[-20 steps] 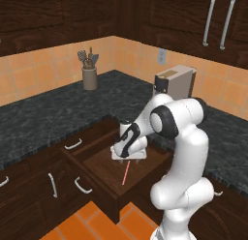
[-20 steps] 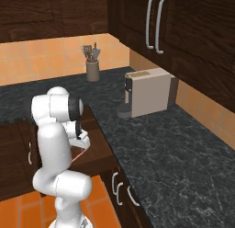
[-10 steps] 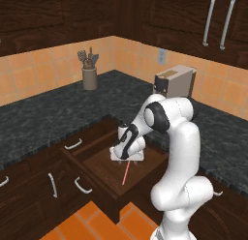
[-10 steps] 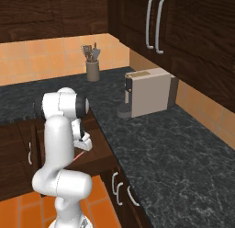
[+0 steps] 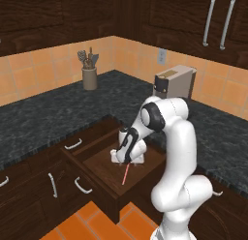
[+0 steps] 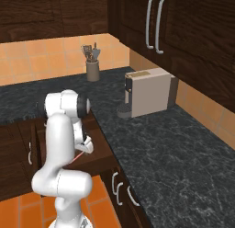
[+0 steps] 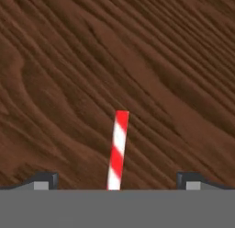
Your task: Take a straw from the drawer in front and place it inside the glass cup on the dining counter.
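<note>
Left base view: behind-left, looking down at the open drawer [image 5: 104,159]. Right base view: behind-right, same drawer [image 6: 98,151] and black worktop [image 6: 174,153], from the other side. Hand view: very close, staring straight onto the drawer floor [image 7: 114,61].

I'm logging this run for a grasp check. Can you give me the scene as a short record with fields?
drawer: pulled open, wooden floor showing
straw: red and white striped, lying on the drawer floor
end effector: down in the drawer, fingers spread either side of the straw, not gripping it
worktop: black speckled, carries a coffee machine and a utensil holder
</note>
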Available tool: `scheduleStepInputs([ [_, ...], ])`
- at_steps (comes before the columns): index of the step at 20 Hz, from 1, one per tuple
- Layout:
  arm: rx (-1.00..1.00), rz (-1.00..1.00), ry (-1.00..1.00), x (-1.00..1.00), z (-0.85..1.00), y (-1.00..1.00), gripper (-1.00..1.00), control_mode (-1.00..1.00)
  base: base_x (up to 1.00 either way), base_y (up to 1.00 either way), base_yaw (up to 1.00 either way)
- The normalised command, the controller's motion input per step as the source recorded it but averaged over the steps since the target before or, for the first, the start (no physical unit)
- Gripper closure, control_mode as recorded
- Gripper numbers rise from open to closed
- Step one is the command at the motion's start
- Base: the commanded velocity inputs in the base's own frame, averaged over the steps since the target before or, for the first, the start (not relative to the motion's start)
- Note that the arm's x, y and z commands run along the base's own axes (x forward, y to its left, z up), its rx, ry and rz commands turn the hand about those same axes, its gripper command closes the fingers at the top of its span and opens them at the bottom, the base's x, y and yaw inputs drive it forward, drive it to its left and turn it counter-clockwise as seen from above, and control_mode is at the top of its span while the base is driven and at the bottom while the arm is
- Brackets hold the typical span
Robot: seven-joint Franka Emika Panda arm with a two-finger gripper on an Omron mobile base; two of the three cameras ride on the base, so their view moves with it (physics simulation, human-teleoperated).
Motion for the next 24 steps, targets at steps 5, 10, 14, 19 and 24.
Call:
scheduleStepInputs([
  [5, 0.0, 0.0, -0.05, 0.22, -0.26, -0.01, -1.0, -1.0, 0.0, 0.0, 0.0],
  [10, 0.0, 0.0, 0.0, 0.25, -0.32, 0.0, 1.0, -1.0, 0.0, 0.0, 0.0],
  [14, 0.0, 0.0, 0.0, -0.05, -0.34, 0.0, 1.0, -1.0, 0.0, 0.0, 0.0],
  [19, 0.0, 0.0, -0.05, -0.34, -0.21, 0.0, 1.0, -1.0, 0.0, 0.0, 0.0],
  [24, 0.0, 0.0, -0.1, -0.29, 0.0, 0.0, 1.0, -1.0, 0.0, 0.0, 0.0],
])
